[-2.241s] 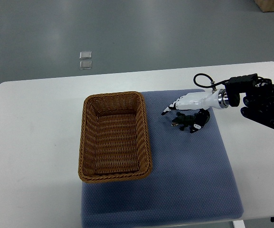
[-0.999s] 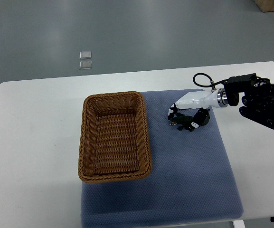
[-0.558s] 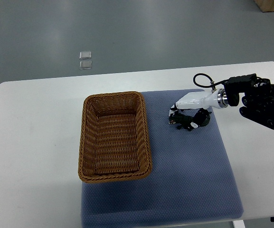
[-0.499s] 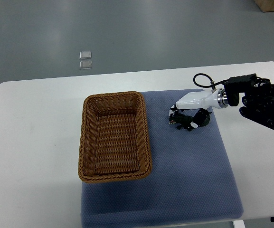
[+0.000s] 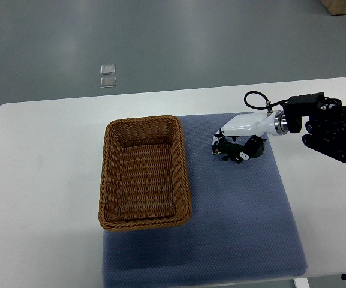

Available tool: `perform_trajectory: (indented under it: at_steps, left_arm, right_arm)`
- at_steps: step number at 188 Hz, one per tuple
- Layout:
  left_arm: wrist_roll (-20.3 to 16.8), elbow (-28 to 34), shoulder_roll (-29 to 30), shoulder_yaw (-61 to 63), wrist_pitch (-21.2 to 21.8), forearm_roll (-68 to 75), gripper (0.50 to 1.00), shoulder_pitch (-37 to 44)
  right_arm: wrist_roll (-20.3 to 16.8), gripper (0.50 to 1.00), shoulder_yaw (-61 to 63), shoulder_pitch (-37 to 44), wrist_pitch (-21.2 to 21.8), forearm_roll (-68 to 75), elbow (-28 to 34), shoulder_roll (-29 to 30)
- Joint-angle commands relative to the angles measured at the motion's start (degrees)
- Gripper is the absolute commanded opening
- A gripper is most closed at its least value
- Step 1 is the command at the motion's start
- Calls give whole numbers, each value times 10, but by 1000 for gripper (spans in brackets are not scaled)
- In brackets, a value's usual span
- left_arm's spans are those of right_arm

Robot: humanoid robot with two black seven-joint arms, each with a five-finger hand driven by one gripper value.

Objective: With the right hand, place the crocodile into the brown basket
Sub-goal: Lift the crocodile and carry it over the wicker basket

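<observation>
Grasp step: right hand (image 5: 238, 138) curled around crocodile (image 5: 228, 152), low on blue mat (image 5: 238, 228). Next: lift, carry left over brown basket (image 5: 184, 171), release.

basket (image 5: 109, 180) brown weave | crocodile (image 5: 230, 152) dark green | mat (image 5: 238, 210) blue | table (image 5: 41, 180) white

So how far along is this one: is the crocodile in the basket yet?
Not yet. Done: the right hand is at the small dark green toy crocodile on the blue mat, to the right of the basket. In hand: its fingers are curled around the toy; whether it is off the mat cannot be told. Left: lift, carry it to the brown wicker basket, which holds nothing, and release.
</observation>
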Motion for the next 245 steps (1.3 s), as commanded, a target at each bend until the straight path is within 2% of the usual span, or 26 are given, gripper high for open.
perform_trajectory:
  at_steps: [1,102,137,167,184,245]
  left_arm:
    - [0,0,0,0,0,0,1000,0]
    - [0,0,0,0,0,0,1000,0]
    - [0,0,0,0,0,0,1000,0]
    - [0,0,0,0,0,0,1000,0]
    - [0,0,0,0,0,0,1000,0]
    - [0,0,0,0,0,0,1000,0]
  right_arm:
    - [0,500,2,3,0,1,1,0]
    - [0,500,8,67,0,5,6,-1]
    - [0,500,9,102,-1,9,11,22]
    - [0,500,32,135,0,14,82,25]
    - [0,500,36,144,1,12,91,29]
    - [0,500,32,150,0,2,91,151]
